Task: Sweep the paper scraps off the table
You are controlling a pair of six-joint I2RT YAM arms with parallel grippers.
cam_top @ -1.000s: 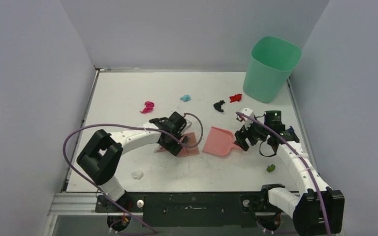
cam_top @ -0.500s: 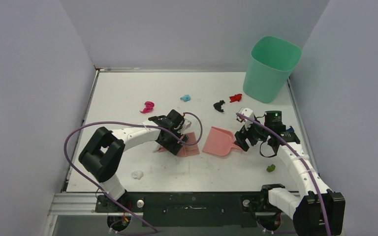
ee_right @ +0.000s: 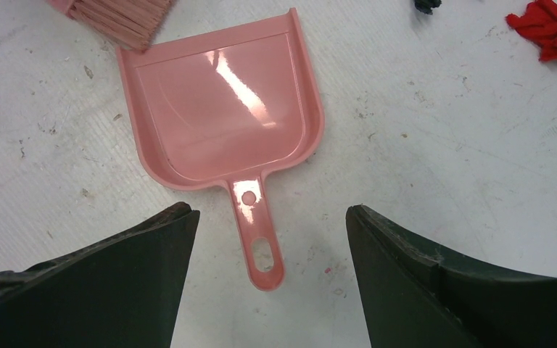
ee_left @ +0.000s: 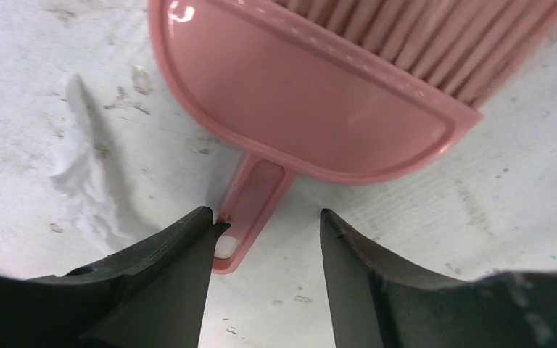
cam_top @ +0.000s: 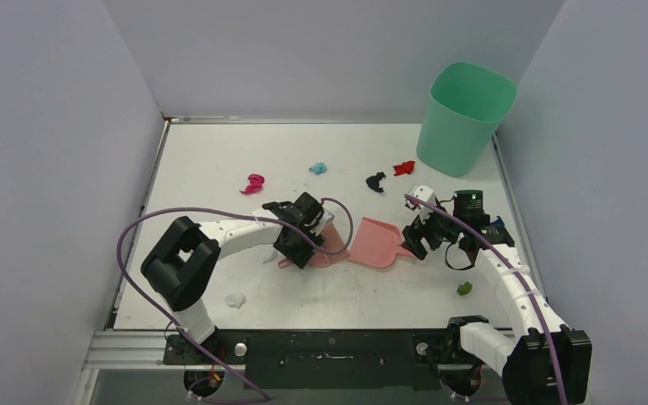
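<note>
The pink brush point(cam_top: 327, 251) lies mid-table, its bristles against the pink dustpan point(cam_top: 375, 242). My left gripper point(cam_top: 295, 249) is open at the brush's handle end. In the left wrist view the gripper point(ee_left: 265, 225) straddles the handle point(ee_left: 250, 206), whose end touches the left finger. My right gripper point(cam_top: 412, 240) is open just behind the dustpan's handle point(ee_right: 257, 235), which lies below the open jaws of the gripper point(ee_right: 268, 214) untouched. Paper scraps lie on the table point(cam_top: 211, 152): magenta point(cam_top: 254, 183), light blue point(cam_top: 318, 168), black point(cam_top: 375, 180), red point(cam_top: 403, 168), green point(cam_top: 464, 288), white point(cam_top: 235, 299).
A mint-green bin point(cam_top: 464, 118) stands at the far right corner. A flat white scrap point(ee_left: 80, 174) lies just left of the brush handle. The red scrap point(ee_right: 551, 32) shows ahead and to the right of the dustpan. Grey walls close in three sides.
My left gripper has shifted slightly right and nearer, and the brush has turned and slid right until it meets the dustpan. The right arm and dustpan have not moved.
</note>
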